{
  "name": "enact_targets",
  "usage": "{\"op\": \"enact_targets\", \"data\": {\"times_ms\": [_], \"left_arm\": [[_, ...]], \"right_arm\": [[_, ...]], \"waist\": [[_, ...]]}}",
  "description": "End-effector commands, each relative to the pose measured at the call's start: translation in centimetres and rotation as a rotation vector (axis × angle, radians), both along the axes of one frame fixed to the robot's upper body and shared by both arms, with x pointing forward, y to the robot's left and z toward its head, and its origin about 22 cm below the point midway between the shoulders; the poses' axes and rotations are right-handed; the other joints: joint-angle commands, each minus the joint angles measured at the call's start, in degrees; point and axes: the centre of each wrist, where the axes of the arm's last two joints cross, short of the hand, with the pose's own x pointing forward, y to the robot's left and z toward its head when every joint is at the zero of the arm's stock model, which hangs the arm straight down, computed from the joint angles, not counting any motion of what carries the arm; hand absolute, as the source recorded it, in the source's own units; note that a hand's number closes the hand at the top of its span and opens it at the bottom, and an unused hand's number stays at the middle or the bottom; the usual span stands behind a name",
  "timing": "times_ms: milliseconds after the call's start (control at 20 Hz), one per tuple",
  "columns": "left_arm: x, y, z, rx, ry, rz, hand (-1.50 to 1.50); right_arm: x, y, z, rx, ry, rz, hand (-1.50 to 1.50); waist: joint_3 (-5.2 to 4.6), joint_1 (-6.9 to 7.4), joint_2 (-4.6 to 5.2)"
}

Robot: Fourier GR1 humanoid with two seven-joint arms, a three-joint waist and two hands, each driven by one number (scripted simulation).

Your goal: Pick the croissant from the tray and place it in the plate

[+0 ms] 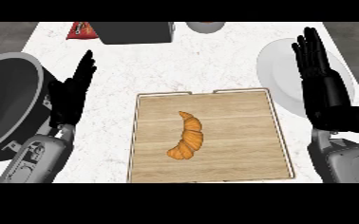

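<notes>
A golden croissant (188, 137) lies near the middle of the wooden tray (245, 156), curved with its tips pointing left. A white plate (277, 69) sits on the counter to the tray's upper right, partly hidden by my right hand (324, 92). That hand is open with its fingers straight and pointing up, over the plate's right part. My left hand (70, 95) is open too, fingers up, at the left of the tray. Neither hand touches the croissant.
A large dark pan or pot (17, 99) fills the left edge, close to my left hand. At the back stand a dark grey box (136, 32), a red packet (81, 29) and a bowl (205, 26). The marble counter (196, 66) lies between the tray and the box.
</notes>
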Motion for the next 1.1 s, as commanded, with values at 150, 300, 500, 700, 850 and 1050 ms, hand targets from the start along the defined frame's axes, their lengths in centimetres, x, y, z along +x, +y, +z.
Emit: {"op": "enact_targets", "data": {"times_ms": [150,300,500,700,850,1050], "left_arm": [[-2.1,1.2,-3.0,-0.001,0.118,0.073,0.00],[-2.2,0.0,-3.2,-0.026,0.166,0.049,0.00],[-3.3,-1.1,-4.6,-0.079,0.247,0.081,0.00],[-4.4,-0.9,-4.9,-0.081,0.237,0.072,0.00],[-4.7,-0.5,-5.0,-0.082,0.223,0.088,0.00],[-6.5,-0.2,-6.3,-0.078,0.245,0.080,0.00]], "right_arm": [[-1.2,7.9,-0.4,0.117,0.136,0.264,1.50],[0.0,2.3,-0.7,-0.538,0.053,0.160,1.50],[-1.3,3.1,-3.7,-0.793,-0.024,0.022,1.50],[-5.0,11.0,-7.3,-0.001,0.098,-0.017,-1.50],[-7.5,11.2,-11.0,0.003,0.008,0.161,-1.50],[-7.9,10.3,-13.3,-0.335,0.057,0.332,-1.50]], "waist": [[-2.17,1.96,-0.47],[-4.83,1.99,-1.29],[-2.54,1.03,-0.92],[-1.65,1.99,0.06],[-1.90,1.49,-0.12],[-2.12,1.30,-0.40]]}}
